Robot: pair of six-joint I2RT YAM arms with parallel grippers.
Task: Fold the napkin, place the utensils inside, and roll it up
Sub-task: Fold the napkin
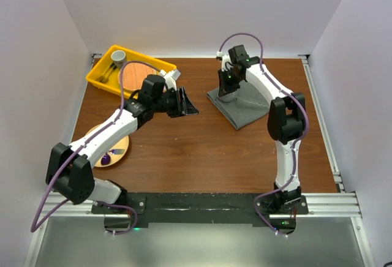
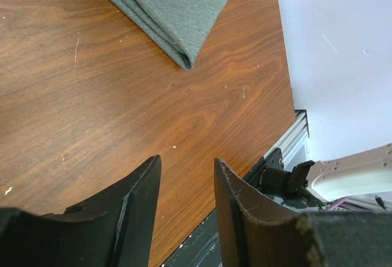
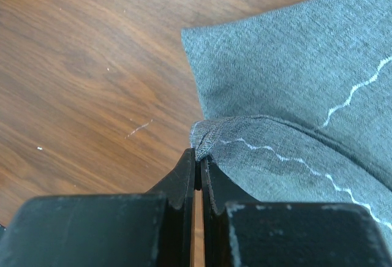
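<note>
The grey-green napkin (image 1: 245, 106) lies folded on the wooden table right of centre. It also shows in the left wrist view (image 2: 177, 10), with a folded corner pointing toward me. My right gripper (image 1: 228, 86) is at the napkin's far left corner. In the right wrist view my right gripper (image 3: 198, 154) is shut on a lifted corner of the napkin (image 3: 294, 77), and the pale stitched line shows near the hem. My left gripper (image 1: 187, 103) hovers over bare table left of the napkin, open and empty (image 2: 187, 163). What may be utensils lie in the yellow bin, too small to tell.
A yellow bin (image 1: 101, 74) at the back left holds a cup (image 1: 117, 55) and a wooden plate (image 1: 144, 71). Another wooden plate (image 1: 119, 150) with a small purple item (image 1: 107, 157) sits at the left, partly under my left arm. White walls surround the table.
</note>
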